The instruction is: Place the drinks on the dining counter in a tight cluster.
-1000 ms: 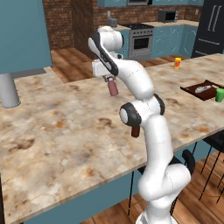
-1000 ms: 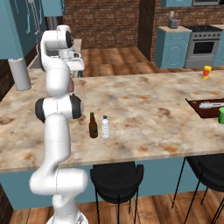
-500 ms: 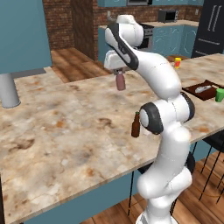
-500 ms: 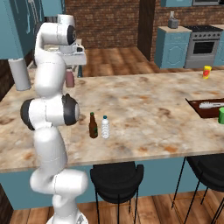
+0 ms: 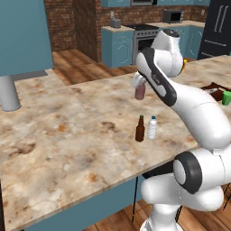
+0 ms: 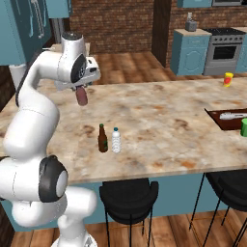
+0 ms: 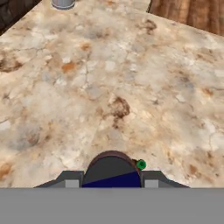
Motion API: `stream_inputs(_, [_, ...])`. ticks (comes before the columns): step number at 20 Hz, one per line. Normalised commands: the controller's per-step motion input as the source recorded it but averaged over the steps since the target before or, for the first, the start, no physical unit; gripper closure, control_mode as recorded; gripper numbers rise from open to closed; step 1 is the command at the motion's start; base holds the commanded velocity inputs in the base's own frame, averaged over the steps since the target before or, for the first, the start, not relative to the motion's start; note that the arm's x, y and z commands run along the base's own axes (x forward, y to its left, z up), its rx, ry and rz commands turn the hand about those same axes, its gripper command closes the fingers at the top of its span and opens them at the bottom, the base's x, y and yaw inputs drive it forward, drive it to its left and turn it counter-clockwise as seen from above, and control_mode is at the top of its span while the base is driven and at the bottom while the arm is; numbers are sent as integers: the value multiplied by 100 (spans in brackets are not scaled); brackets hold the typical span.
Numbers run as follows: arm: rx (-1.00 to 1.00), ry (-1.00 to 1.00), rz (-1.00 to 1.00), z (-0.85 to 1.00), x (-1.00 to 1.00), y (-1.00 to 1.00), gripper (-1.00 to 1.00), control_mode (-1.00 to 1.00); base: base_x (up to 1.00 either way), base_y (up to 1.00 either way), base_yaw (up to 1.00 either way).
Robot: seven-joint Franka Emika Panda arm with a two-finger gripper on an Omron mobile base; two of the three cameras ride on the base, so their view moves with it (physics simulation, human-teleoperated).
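Observation:
My gripper (image 5: 139, 85) (image 6: 82, 90) hangs above the dining counter (image 5: 67, 131) (image 6: 164, 120), shut on the dark maroon can (image 5: 140, 92) (image 6: 82, 95) (image 7: 112, 169), which hangs clear of the stone. On the counter below and toward its near edge stand the brown bottle with a green cap (image 5: 140, 129) (image 6: 102, 139) and, right beside it, the clear water bottle (image 5: 152, 128) (image 6: 116, 140). In the hand view the can's top sits between my fingertips, and the bottle's green cap (image 7: 141, 164) peeks out beside it.
A grey cylinder (image 5: 7, 92) (image 7: 63, 3) stands at the counter's far left. A dark tray (image 6: 226, 118) and a green cup (image 5: 226, 97) (image 6: 244, 127) sit at the right end, a yellow-and-red container (image 6: 227, 79) farther back. Black stools (image 6: 129, 195) stand under the near edge.
The base has stayed still, so neither base view has shifted. The arm carries the maroon can onward over the counter, nearer to the two standing bottles.

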Motion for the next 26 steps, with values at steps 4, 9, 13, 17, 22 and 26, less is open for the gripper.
stream_inputs(4, [0, -2, 15, 42, -9, -79, 100, -100, 0, 0, 0])
stream_inputs(9, [-3, 8, 12, 24, -11, -62, 100, -100, 0, 0, 0])
stream_inputs(13, [-11, 34, 5, 0, 0, -45, 100, -100, 0, 0, 0])
stream_inputs(17, [-4, 30, 0, -15, 10, -51, 100, -100, 0, 0, 0])
stream_inputs(22, [1, 2, 6, -16, 6, -33, 100, -100, 0, 0, 0])
stream_inputs(26, [0, 0, 9, -62, 0, -6, 100, -100, 0, 0, 0])
